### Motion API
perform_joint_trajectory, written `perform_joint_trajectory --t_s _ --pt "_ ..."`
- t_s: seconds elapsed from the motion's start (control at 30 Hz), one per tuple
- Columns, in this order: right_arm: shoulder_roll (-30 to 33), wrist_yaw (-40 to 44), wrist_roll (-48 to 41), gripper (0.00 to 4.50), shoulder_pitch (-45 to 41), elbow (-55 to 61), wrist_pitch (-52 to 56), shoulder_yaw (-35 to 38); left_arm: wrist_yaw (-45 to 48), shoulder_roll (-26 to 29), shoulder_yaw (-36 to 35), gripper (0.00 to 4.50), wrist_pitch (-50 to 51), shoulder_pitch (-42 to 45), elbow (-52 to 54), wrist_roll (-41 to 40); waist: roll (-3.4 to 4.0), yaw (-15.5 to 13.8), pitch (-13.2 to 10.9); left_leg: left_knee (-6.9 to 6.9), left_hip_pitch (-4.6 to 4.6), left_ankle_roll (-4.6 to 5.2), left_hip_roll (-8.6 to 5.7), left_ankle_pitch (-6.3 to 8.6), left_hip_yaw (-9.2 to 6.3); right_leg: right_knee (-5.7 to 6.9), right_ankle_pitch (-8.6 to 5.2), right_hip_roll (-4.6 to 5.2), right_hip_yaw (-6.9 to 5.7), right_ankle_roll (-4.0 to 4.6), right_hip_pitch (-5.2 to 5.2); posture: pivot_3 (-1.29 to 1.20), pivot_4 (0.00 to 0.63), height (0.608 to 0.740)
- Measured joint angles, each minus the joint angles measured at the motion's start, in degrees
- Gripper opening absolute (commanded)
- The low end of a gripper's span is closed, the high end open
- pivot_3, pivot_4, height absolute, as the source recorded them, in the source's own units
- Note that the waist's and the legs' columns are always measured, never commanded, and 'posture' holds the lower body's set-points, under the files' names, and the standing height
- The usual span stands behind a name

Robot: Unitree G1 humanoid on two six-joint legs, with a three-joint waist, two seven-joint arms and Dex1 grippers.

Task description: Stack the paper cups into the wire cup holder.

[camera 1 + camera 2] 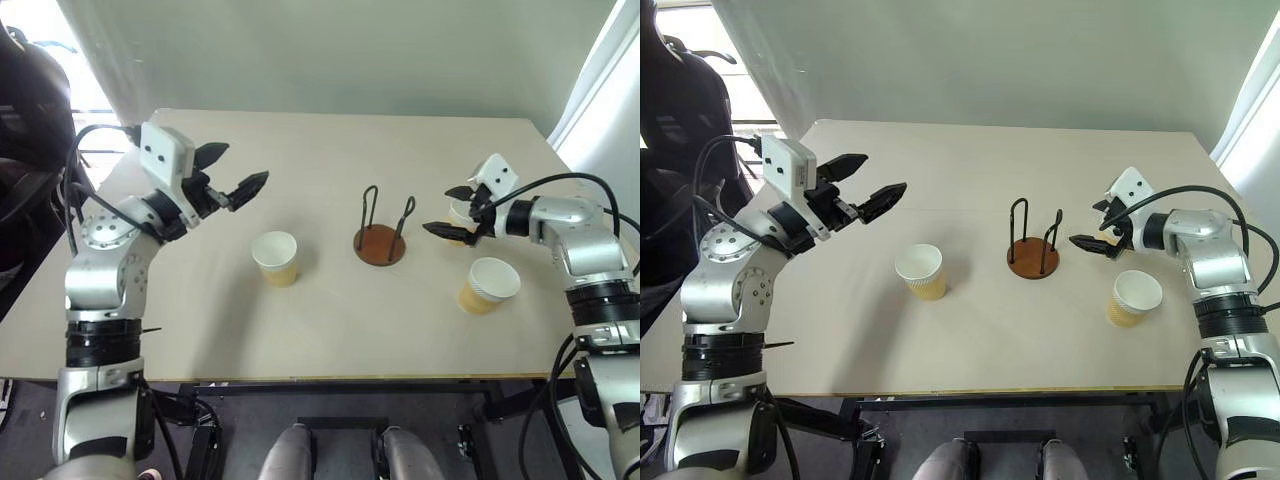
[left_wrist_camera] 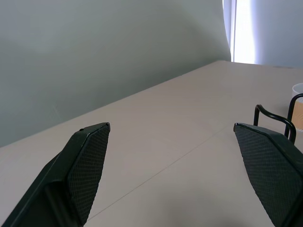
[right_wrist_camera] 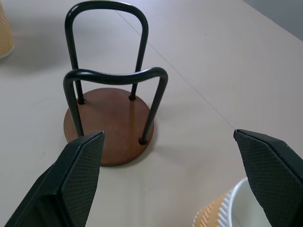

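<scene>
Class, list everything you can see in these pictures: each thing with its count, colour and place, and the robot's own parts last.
paper cups: three, white inside with tan-yellow sides; one left of the holder, one at the right front, one behind the right pincer.
wire cup holder: one, reddish-brown base, black wire loops, empty, mid-table.
table: one, beige.
chair: one, black, beyond the table's left edge.
left pincer: black, open, above the table.
right pincer: black, open, beside the holder.
</scene>
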State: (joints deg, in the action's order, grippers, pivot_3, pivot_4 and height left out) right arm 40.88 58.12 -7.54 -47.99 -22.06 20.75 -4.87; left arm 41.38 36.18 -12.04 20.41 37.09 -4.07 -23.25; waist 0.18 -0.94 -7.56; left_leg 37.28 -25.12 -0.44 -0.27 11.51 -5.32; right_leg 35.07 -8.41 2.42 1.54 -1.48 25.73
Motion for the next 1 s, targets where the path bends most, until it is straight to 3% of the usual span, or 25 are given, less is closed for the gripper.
perform_joint_trajectory --t_s 0.23,0.47,1.0 --pt "1.1 2.3 0.0 4.49 0.1 1.3 0.7 0.0 2.8 -0.8 0.5 4.50 -0.1 0.0 -0.4 -0.7 0.00 0.0 0.0 0.00 0.00 0.00 0.00 0.00 0.00 0.00 0.00 0.00 0.00 0.00 0.00 0.00 0.150 0.740" --pt "2.7 6.0 -0.7 4.49 2.1 4.7 4.1 -0.2 14.1 1.7 0.6 4.50 1.4 0.4 -3.9 -5.4 0.00 0.0 0.0 0.00 -0.01 0.00 0.00 0.00 0.00 0.00 0.00 -0.01 0.00 0.00 0.00 0.00 0.150 0.740" --pt "0.8 3.7 -8.8 4.49 5.9 15.2 18.8 0.5 29.6 4.8 3.5 4.50 -3.9 6.4 -15.4 -4.1 0.00 0.1 0.0 0.00 -0.03 0.02 0.01 -0.03 -0.01 -0.04 -0.01 -0.03 0.01 -0.02 0.02 0.00 0.150 0.740"
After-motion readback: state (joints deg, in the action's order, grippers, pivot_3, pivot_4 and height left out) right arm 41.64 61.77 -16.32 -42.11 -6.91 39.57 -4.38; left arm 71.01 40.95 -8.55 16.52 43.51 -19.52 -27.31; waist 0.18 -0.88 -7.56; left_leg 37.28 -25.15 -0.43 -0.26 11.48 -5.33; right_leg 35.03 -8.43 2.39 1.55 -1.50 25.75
